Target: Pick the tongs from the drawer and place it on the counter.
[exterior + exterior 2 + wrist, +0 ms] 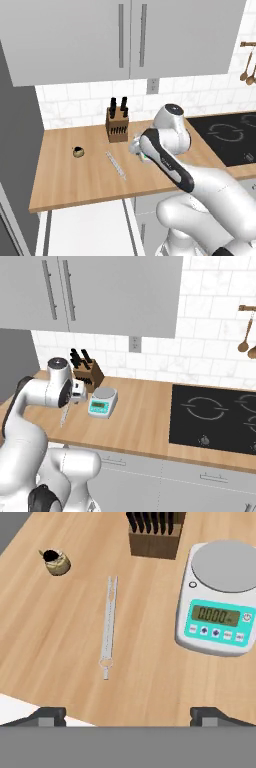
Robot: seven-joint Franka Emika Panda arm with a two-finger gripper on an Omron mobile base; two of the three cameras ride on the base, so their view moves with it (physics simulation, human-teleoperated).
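We find the tongs [108,625] lying flat on the worktop [150,667], well out of the drawer [85,232], which stands pulled open below the worktop's front edge with its white inside showing. In the hand view the tongs run lengthwise up the frame, arms close together, with the small looped end nearest the camera. They lie between the small round jar [55,562] on one side and the digital scale [218,602] on the other, apart from both. The knife block [154,534] stands beyond their far end, not touching them.

In the left base view the tongs [115,164] appear as a thin pale strip in front of the knife block [117,127], angled slightly across the plank grain, with the jar [78,152] off to one side. In the right base view they [64,415] show as a pale sliver just below the wrist.

The claw [128,714] hovers above the worktop, looking down; its two dark finger tips sit wide apart at the bottom of the hand view, with nothing between them. We record it as spread and empty, clear of the tongs.

In the right base view the scale [102,402] sits just beside the wrist, in front of the knife block [87,375], and the black cooktop [215,418] lies well apart along the worktop. Grey upper cabinets [125,35] hang above.
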